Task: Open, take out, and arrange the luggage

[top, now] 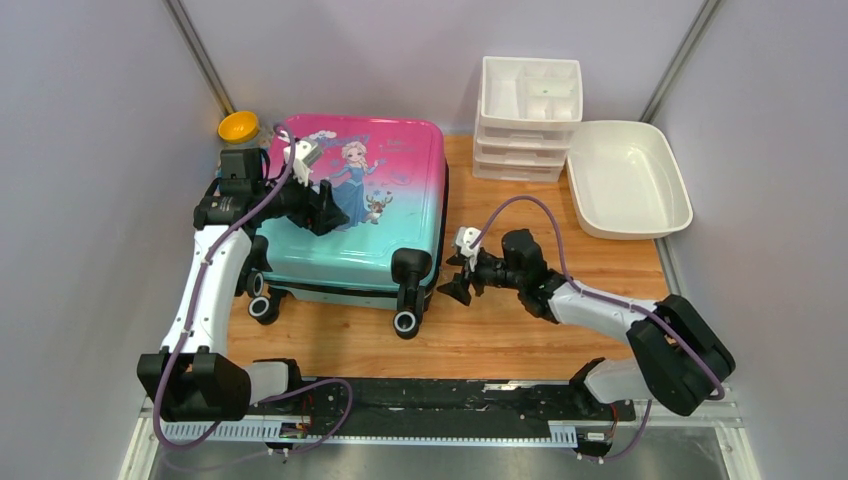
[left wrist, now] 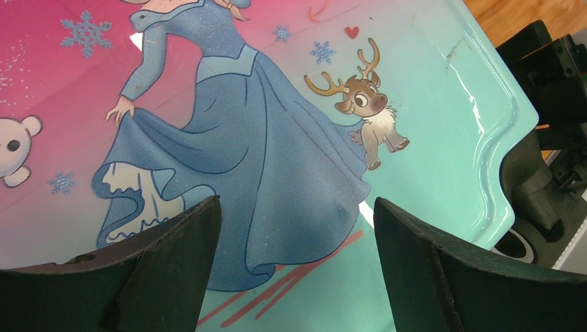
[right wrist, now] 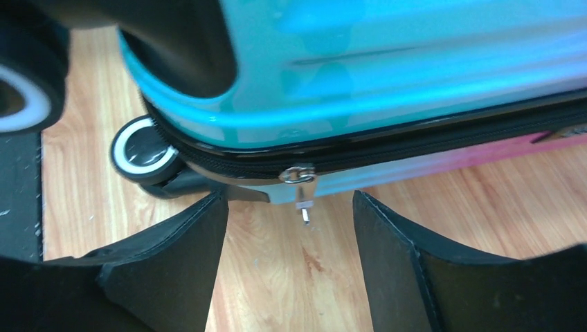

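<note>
The luggage [top: 385, 200], a teal-to-pink hard-shell suitcase with a princess print, lies flat and zipped shut on the wooden table, wheels [top: 406, 321] toward me. My left gripper [top: 322, 212] hovers open just over the shell's printed top [left wrist: 291, 159], holding nothing. My right gripper [top: 452, 280] is open at the suitcase's right side near the front wheel. In the right wrist view the black zip [right wrist: 429, 142] runs along the side, and its small metal pull [right wrist: 302, 194] hangs just ahead of my open fingers [right wrist: 187, 256], apart from them.
A white plastic drawer organiser [top: 528, 115] stands at the back right, with a white oval basin [top: 626, 180] beside it. A small yellow bowl [top: 238, 126] sits behind the suitcase's back left corner. Grey walls close in left and right.
</note>
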